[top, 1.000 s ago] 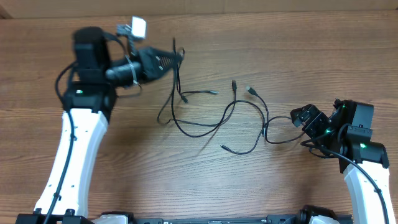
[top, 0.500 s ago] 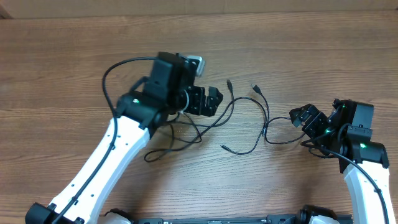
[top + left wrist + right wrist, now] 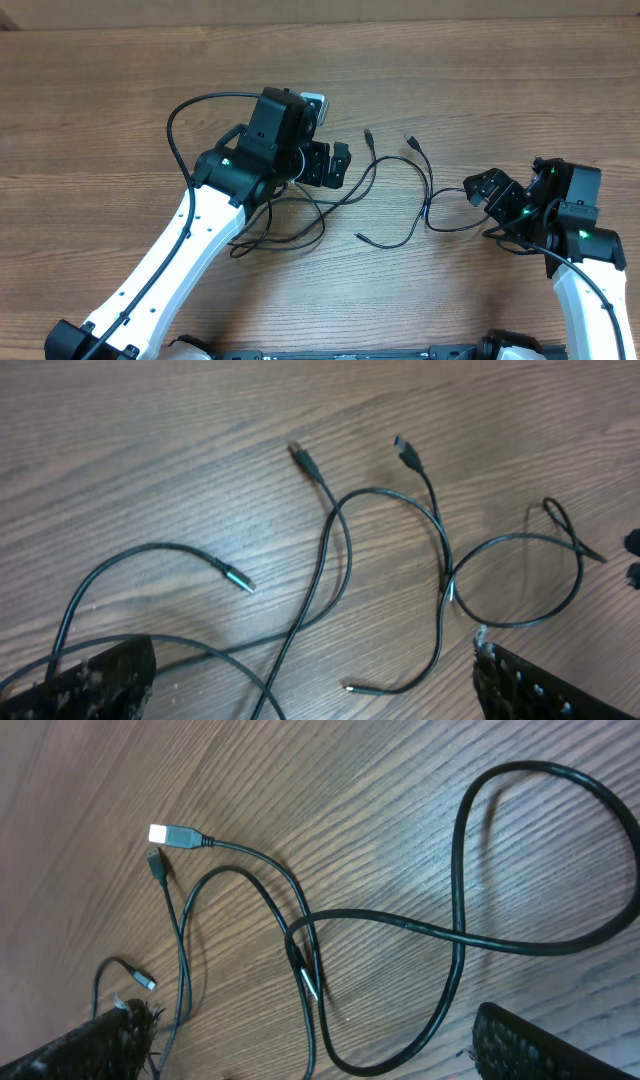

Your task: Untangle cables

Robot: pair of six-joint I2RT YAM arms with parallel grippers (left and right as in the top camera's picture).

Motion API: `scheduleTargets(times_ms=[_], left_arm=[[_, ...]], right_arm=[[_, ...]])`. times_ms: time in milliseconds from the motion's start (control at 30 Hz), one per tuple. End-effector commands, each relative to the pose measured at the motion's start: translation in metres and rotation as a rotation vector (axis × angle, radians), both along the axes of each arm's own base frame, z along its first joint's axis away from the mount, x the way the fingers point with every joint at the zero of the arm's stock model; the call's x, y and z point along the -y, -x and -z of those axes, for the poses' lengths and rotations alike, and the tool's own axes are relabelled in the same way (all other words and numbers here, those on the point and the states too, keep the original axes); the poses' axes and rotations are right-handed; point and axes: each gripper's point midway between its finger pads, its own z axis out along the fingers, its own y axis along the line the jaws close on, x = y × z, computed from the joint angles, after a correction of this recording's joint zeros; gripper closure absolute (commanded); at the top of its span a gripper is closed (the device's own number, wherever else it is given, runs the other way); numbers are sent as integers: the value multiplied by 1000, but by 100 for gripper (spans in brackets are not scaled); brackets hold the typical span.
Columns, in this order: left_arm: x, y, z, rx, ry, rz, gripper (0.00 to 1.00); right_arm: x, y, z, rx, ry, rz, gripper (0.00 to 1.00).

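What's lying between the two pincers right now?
Overhead view: the tangled cables lie between the left pincer and the right pincer; nothing else there.

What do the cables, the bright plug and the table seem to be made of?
Cables: likely a black rubber or plastic sheath, slightly glossy; they bend in soft loops.
Plug: probably metal; it shines silver.
Table: wood or wood-look laminate, matte; brown grain lines show.

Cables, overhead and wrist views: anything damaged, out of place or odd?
Nothing looks damaged. The cables lie in a loose tangle on the table, several strands crossing at one tight spot between the arms. The left pincer and the right pincer are both open and grip nothing.
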Motion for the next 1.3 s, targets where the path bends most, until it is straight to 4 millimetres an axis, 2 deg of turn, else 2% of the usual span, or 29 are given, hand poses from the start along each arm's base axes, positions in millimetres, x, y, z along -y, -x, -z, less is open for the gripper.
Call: scheduleTargets(times_ms=[0, 200, 300, 467, 633, 833, 1067, 1200, 1267], left_arm=[[-2, 2, 2, -4, -30, 8, 0], [-21, 3, 12, -27, -116, -65, 0], [-20, 4, 12, -32, -111, -60, 0], [-20, 4, 12, -31, -112, -60, 0], [-21, 3, 12, -29, -115, -64, 0], [-21, 3, 12, -29, -115, -63, 0], [-22, 3, 12, -29, -115, -64, 0], [-21, 4, 12, -30, -115, -63, 0], [-21, 3, 12, -29, -115, -64, 0]], right_arm=[[1, -3, -3, 21, 25, -37, 0], [1, -3, -3, 23, 24, -36, 0], [2, -1, -2, 12, 28, -31, 0], [19, 7, 8, -60, 73, 92, 0], [27, 15, 13, -107, 87, 157, 0], [43, 32, 21, -201, 69, 398, 0], [41, 37, 31, -248, -98, 679, 0], [40, 39, 43, -265, -164, 786, 0], [37, 37, 52, -275, -202, 814, 4]])
